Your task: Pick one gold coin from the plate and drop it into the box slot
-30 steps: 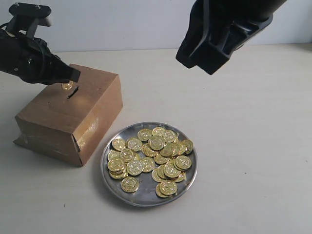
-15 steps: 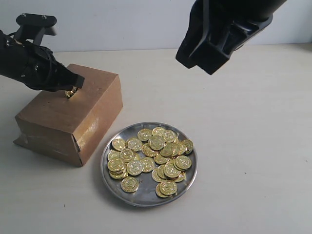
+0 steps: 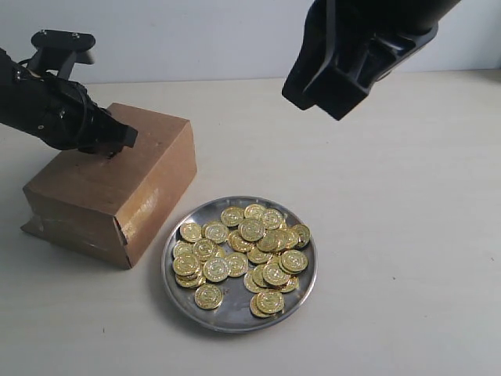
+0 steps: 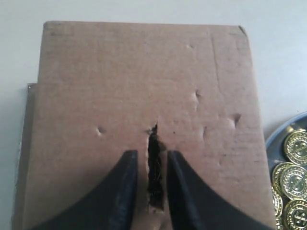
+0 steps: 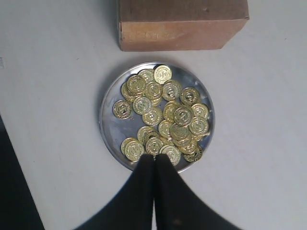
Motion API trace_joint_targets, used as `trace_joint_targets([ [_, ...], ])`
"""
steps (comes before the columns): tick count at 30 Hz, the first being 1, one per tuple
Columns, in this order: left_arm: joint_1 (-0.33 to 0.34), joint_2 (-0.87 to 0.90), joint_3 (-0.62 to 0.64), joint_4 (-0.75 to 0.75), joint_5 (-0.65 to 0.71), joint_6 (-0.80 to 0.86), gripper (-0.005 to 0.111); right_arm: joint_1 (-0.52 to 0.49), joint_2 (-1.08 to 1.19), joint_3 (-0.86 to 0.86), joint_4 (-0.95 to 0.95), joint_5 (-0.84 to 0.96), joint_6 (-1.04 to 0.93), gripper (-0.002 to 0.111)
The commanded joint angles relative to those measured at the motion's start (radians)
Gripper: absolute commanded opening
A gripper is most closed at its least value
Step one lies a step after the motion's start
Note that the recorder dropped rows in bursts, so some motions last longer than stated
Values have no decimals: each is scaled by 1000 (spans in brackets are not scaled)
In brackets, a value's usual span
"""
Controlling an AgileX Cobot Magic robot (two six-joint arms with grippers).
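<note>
one big pale table (image 3: 407, 235) holds everything. on its left side sits the brown box (image 3: 109, 188), and the round silver plate (image 3: 233, 317) lies just beside it, a bit nearer and more to the right. the two do not touch.

the right pincer (image 5: 154, 160) hangs high up over the plate. its two black tips are pressed together and nothing is in them. it looks like it is only waiting.

the left pincer (image 4: 152, 153) is down low over the far part of the box top. its two tips are a little apart, one on each side of the slit. i see no coin between them.

lots of gold coins (image 3: 250, 229) lie in a heap on the plate, some on top of others.

the smallest thing is the slot (image 4: 154, 177), a thin dark cut with rough edges in the box top. it runs right between the left tips. i cannot see down into it, so i cannot say for sure that a coin is inside.

my guess is that the job is almost done. the pincer is right at the slot and holds nothing, so the coin has most likely gone in. what is left, i think, is just for the left pincer to lift away from the box.
</note>
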State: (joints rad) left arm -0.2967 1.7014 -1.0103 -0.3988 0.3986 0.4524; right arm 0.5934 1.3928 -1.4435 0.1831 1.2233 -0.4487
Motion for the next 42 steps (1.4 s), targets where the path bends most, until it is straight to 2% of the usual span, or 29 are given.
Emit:
trace_joint_targets([
  [1,-4,-8,-5,-15,-5,-6,41,-1,-9,-9,1,-2,6,0],
  [5,-4,-50,-5,-28,3,-6,43,-1,-9,-9,1,-2,6,0],
  [13,-4,-202,-49,-24,140,-4,39,-1,-9,61,-3,-45,-45,0],
  [14,-4,-228,-49,-24,151,-4,35,-1,-9,82,-3,-67,-59,0],
  [18,-4,-337,-49,-19,233,3,0,-1,-22,225,-3,-196,-87,0],
  [25,-4,-533,-28,-19,322,3,0,-1,-146,568,5,-590,-82,0],
  [33,-4,-849,175,-34,285,10,0,-1,-412,841,108,-1005,-80,0],
  [38,-4,-1055,312,-34,293,10,0,-1,-597,860,187,-1045,-55,0],
  [42,-4,-1168,361,-26,455,10,0,-1,-715,860,187,-1046,-45,0],
])
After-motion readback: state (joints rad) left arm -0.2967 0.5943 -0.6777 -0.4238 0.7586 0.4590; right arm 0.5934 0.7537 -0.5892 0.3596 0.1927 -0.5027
